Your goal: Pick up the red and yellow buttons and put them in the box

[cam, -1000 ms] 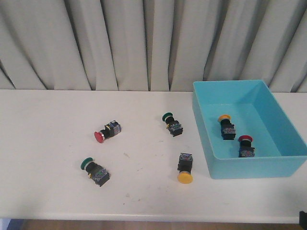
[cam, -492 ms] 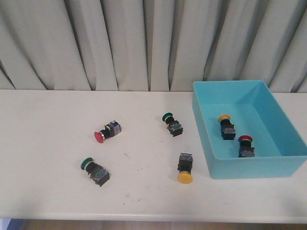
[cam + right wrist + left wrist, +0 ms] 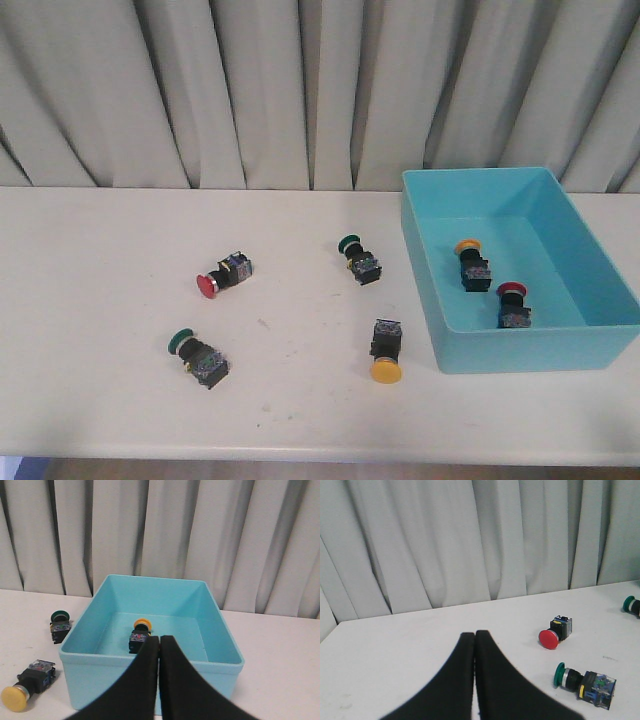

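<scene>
Nothing has shifted; both claws, left (image 3: 474, 636) and right (image 3: 160, 641), are pressed closed and empty, while a red button (image 3: 222, 275) and a yellow button (image 3: 386, 352) lie on open surface (image 3: 100, 300) left of the box (image 3: 520, 345).

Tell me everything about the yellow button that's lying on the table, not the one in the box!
The yellow button on the table has a round, shiny yellow cap on a blocky black body, plastic by the look of it. It lies on its side on the white table, cap pointing toward the near edge and body pointing away. It sits just left of the turquoise box, close but not touching. No gripper touches it. The right wrist view shows it too.
</scene>
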`<move>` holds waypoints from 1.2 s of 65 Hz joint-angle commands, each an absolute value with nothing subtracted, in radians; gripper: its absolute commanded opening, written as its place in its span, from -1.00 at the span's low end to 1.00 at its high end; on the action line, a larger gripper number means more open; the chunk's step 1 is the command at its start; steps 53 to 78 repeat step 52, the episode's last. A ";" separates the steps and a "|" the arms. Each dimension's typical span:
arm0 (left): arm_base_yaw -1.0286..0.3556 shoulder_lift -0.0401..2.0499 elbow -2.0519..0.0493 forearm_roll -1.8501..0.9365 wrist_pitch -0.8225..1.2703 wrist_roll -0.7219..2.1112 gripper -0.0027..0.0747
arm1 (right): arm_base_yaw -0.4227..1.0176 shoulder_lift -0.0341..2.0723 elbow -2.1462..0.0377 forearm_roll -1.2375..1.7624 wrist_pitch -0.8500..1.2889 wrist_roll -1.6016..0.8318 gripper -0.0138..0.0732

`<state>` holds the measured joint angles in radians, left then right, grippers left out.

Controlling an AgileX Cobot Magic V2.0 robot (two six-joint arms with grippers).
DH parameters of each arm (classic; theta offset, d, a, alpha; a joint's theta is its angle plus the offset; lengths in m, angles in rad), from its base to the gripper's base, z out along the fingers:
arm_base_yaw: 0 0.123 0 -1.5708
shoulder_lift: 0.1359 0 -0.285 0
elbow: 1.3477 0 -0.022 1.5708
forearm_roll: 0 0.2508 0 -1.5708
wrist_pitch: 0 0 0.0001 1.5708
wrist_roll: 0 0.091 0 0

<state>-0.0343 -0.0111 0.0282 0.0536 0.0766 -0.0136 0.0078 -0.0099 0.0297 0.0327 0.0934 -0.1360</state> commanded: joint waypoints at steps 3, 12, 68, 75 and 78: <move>-0.032 -0.025 0.076 0.046 0.000 -0.016 -0.95 | 0.002 -0.019 0.036 -0.084 0.015 -0.024 -0.69; -0.032 -0.025 0.076 0.046 0.000 -0.016 -0.95 | 0.002 -0.019 0.036 -0.091 0.014 -0.009 -0.69; -0.032 -0.025 0.076 0.046 0.000 -0.016 -0.95 | 0.002 -0.019 0.035 -0.086 0.017 -0.009 -0.69; -0.032 -0.025 0.076 0.046 0.000 -0.016 -0.95 | 0.002 -0.019 0.035 -0.086 0.017 -0.009 -0.69; -0.032 -0.025 0.076 0.046 0.000 -0.016 -0.95 | 0.002 -0.019 0.035 -0.086 0.017 -0.009 -0.69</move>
